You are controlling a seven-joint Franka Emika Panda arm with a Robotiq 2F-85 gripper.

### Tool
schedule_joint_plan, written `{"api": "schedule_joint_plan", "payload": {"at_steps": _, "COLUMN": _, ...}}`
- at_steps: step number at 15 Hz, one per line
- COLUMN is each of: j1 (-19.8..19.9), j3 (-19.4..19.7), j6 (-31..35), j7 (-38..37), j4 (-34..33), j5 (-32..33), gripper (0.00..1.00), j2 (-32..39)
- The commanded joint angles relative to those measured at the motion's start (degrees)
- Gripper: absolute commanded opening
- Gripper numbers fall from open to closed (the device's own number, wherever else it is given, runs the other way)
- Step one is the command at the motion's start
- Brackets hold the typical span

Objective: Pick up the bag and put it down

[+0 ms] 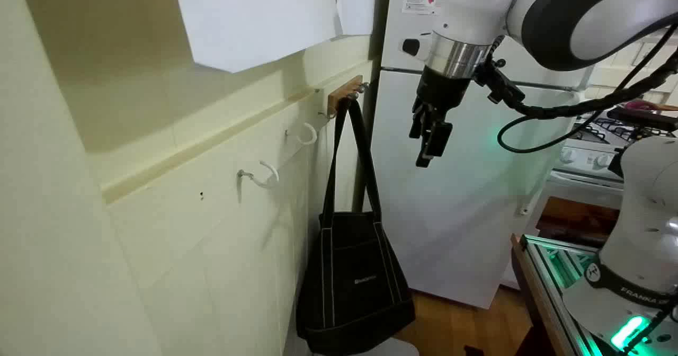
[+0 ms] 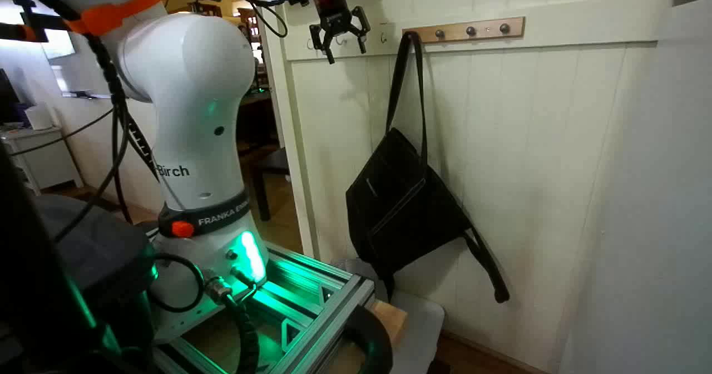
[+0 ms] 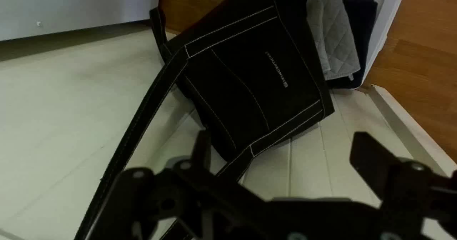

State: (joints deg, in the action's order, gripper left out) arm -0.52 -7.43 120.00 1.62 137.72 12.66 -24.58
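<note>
While the black bag [image 1: 355, 276] hangs by its long straps [image 1: 367, 170] from a knob [image 1: 353, 96], the pincer [image 1: 419, 149], in an exterior view, stands in mid-air apart from them and higher than the bag's body, its jaws spread with nothing between. The fabric looks soft and limp; it is probably light, though any contents are hidden, and nothing about it suggests fragility.

In an exterior view, the straps gather at the end of a wooden rail [image 2: 486, 31], the body hangs askew, and a further strap [image 2: 486, 262] dangles from one corner. Such a load would likely swing and turn once lifted. The better hold is probably both upper straps together, just below the knob, so that an upward move could unhook them before any pull outward.

In the wrist view, the fingers [image 3: 371, 161] are wide apart; beyond them the straps run to the stitched body, which partly hides a white bin [image 3: 387, 13]. The webbing appears flat and thin, perhaps a little slippery, so a firm grip across its width seems advisable.
</note>
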Motion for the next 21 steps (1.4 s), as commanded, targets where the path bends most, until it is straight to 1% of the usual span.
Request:
{"api": "schedule_joint_plan", "payload": {"at_steps": 1, "j1": -1.01, "j3": 0.88, "j6": -0.25, "j7": -0.34, "j4": -0.14, "j5": 0.42, "gripper": 1.0, "j2": 0.08}}
{"api": "schedule_joint_plan", "payload": {"at_steps": 8, "j1": -1.01, "j3": 0.88, "j6": -0.25, "j7": -0.34, "j4": -0.14, "j5": 0.42, "gripper": 1.0, "j2": 0.07}}
{"api": "schedule_joint_plan", "payload": {"at_steps": 9, "j1": -0.5, "j3": 0.77, "j6": 0.91, "j7": -1.08, "j4": 0.92, "j5": 1.66, "gripper": 1.0, "j2": -0.17}}
{"api": "schedule_joint_plan", "payload": {"at_steps": 12, "j1": -0.16, "j3": 2.15, "j6": 7.43, "j7": -0.58, "j4": 4.62, "j5": 2.41, "gripper": 1.0, "j2": -1.59}}
{"api": "schedule_joint_plan", "payload": {"at_steps": 13, "j1": -0.31, "j3": 2.98, "j6": 9.95, "j7": 0.11, "j4": 5.47, "j5": 1.78, "gripper": 1.0, "j2": -1.74}}
{"api": "schedule_joint_plan", "payload": {"at_steps": 16, "j1": 0.63, "j3": 4.23, "j6": 17.85, "j7": 0.32, "j4": 7.14, "j5": 2.49, "gripper": 1.0, "j2": -0.77}}
{"api": "schedule_joint_plan", "payload": {"at_steps": 21, "j1": 5.48, "j3": 3.32, "j6": 25.96, "j7": -1.88, "j4": 7.7, "j5": 10.77, "gripper": 1.0, "j2": 1.38}}
